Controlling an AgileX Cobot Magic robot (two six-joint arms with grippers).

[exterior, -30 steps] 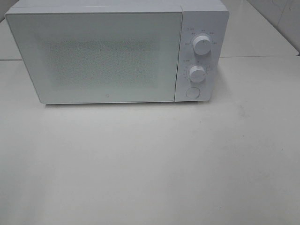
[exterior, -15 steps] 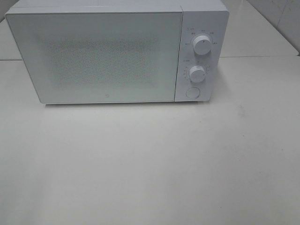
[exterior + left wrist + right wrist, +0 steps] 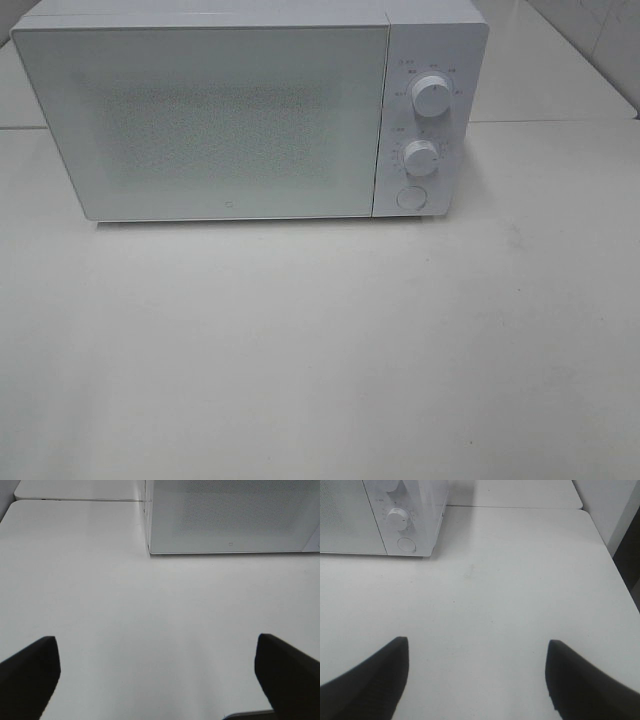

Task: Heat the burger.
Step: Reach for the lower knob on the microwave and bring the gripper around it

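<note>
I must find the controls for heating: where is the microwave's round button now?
In the exterior high view, the round button sits low on the control panel at the right side of the microwave, just below the lower knob.

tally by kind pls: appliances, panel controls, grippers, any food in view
Microwave: 1
Knobs: 2 (upper knob, lower knob)
Round button: 1
Grippers: 2 (left gripper, right gripper), both open and holding nothing
Burger: 0 in view
Total: 6
</note>
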